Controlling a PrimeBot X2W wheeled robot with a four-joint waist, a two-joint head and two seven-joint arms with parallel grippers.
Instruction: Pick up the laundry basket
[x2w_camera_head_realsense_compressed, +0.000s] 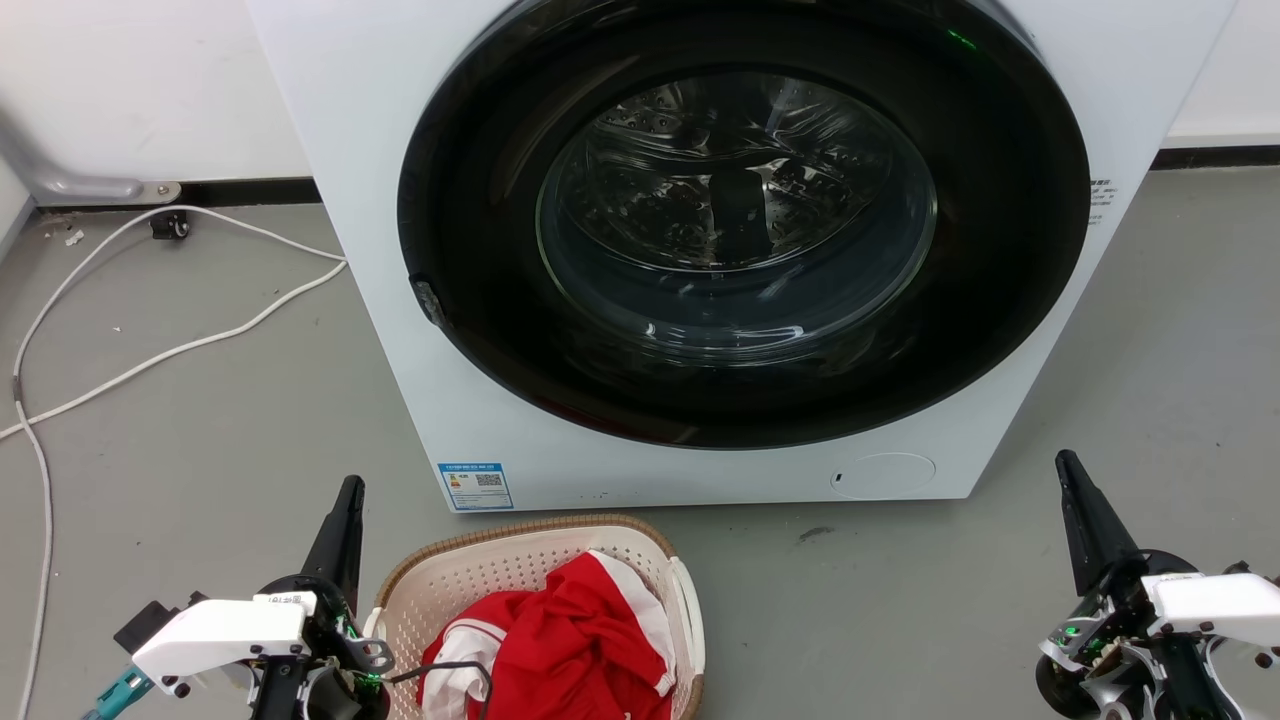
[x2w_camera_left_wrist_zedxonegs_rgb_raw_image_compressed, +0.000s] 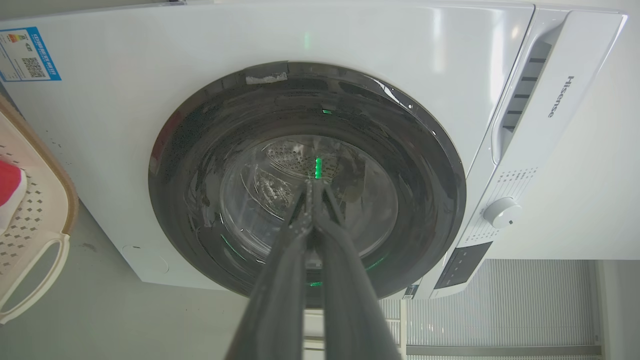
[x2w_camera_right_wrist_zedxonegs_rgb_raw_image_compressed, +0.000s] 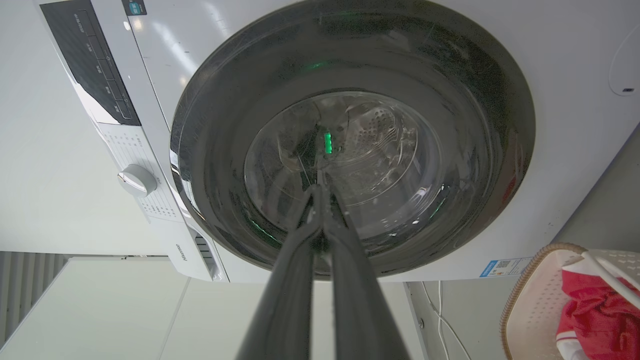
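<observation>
Laundry basket (x2w_camera_head_realsense_compressed: 470, 585) on floor (x2w_camera_head_realsense_compressed: 200, 450), untouched.
I see left gripper (x2w_camera_head_realsense_compressed: 350, 492) and right gripper (x2w_camera_head_realsense_compressed: 1066, 464) pinched closed, holding nothing.

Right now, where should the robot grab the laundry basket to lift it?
Probably the white side handles: they loop out from the laundry basket, clear of the red clothes. Come in from each side; the left pincer sits closest.

Perforated plastic laundry basket (x2w_camera_head_realsense_compressed: 455, 585), glossy glass washer door (x2w_camera_head_realsense_compressed: 740, 220), red cloth (x2w_camera_head_realsense_compressed: 575, 640)
</observation>
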